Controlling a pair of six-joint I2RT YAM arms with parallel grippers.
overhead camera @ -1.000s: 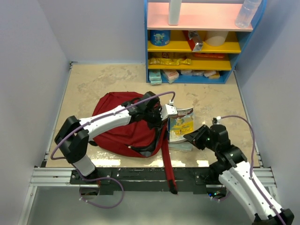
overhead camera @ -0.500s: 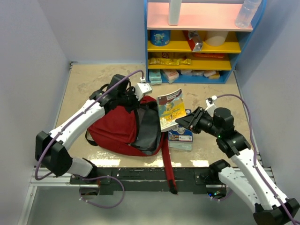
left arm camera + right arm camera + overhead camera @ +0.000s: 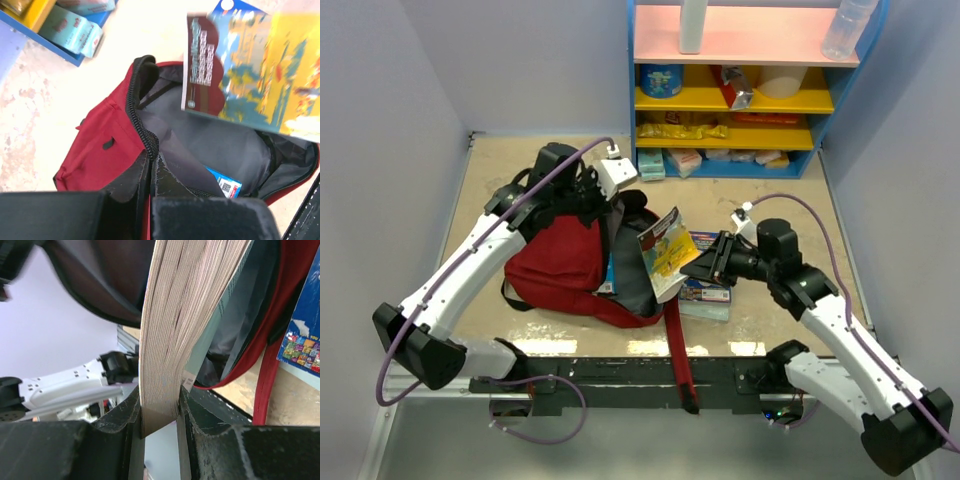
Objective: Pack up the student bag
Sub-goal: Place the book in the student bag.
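Observation:
The student bag, a dark-red backpack, lies on the table with its mouth held open toward the right. My left gripper is shut on the bag's black zipper rim and holds it up. A blue item rests inside on the grey lining. My right gripper is shut on the page edge of a yellow-and-blue book. The book stands tilted at the bag's mouth.
A second blue book lies flat on the table right of the bag. The bag's long red strap trails over the front rail. A blue and yellow shelf with packets stands at the back, and grey walls close both sides.
The left gripper has pulled the bag's rim up and back, opening the mouth. The right gripper has lifted the book off the table and carried it left to the opening.

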